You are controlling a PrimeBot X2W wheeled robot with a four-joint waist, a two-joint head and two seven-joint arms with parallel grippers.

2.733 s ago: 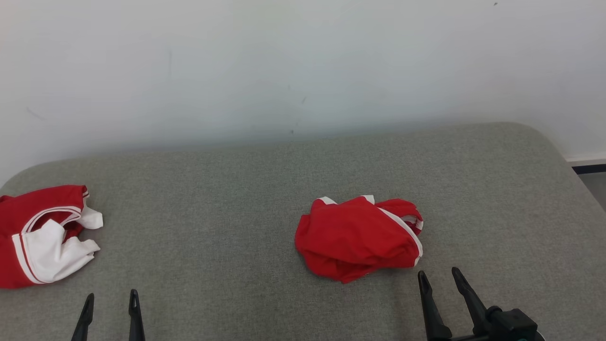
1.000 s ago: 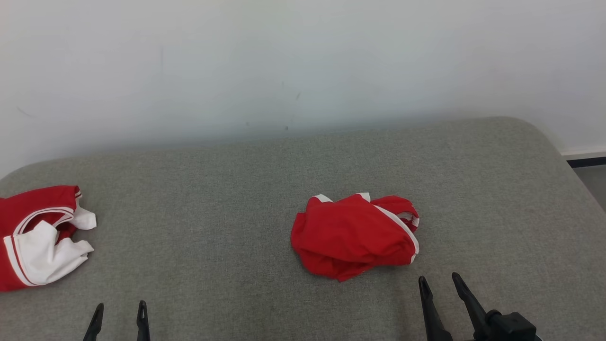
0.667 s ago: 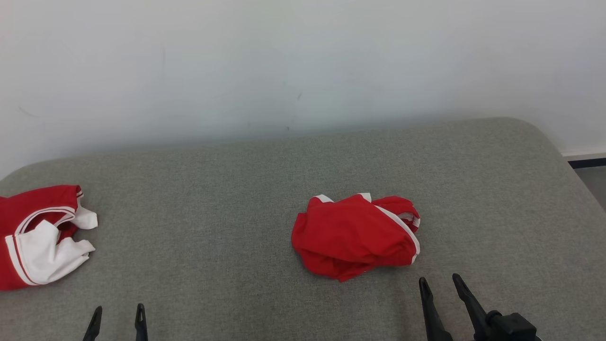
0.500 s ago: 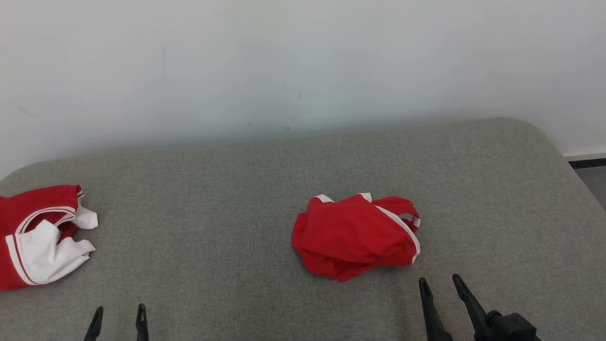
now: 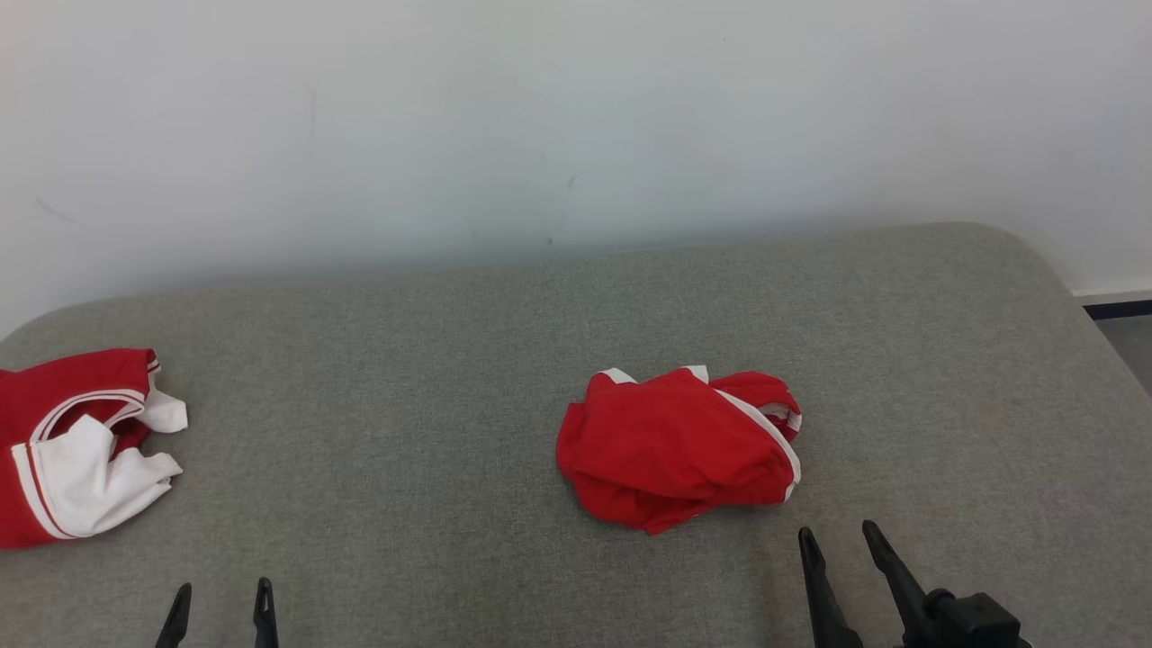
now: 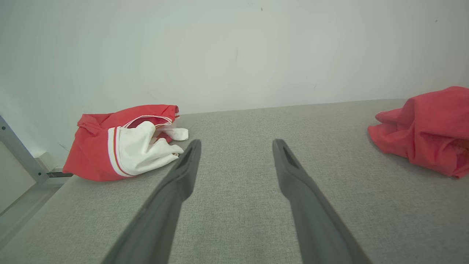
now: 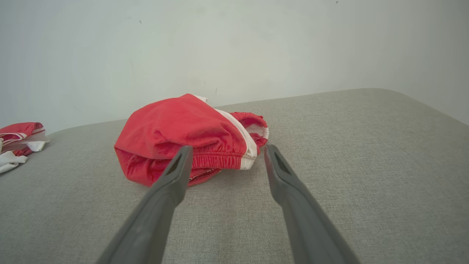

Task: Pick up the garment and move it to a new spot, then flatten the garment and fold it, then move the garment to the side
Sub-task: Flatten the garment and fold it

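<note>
So the grey fabric-covered table (image 5: 405, 396) has rounded far corners and two things on it: crumpled red shorts (image 5: 675, 450) with white trim, a bit right of the middle, and a bunched red-and-white garment (image 5: 72, 450) over at the left edge, well apart.

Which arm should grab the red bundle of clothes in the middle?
The right. The right gripper sits open just in front of the red bundle, fingers pointing at it. The left gripper is farther off, nearer the red-and-white garment.
</note>
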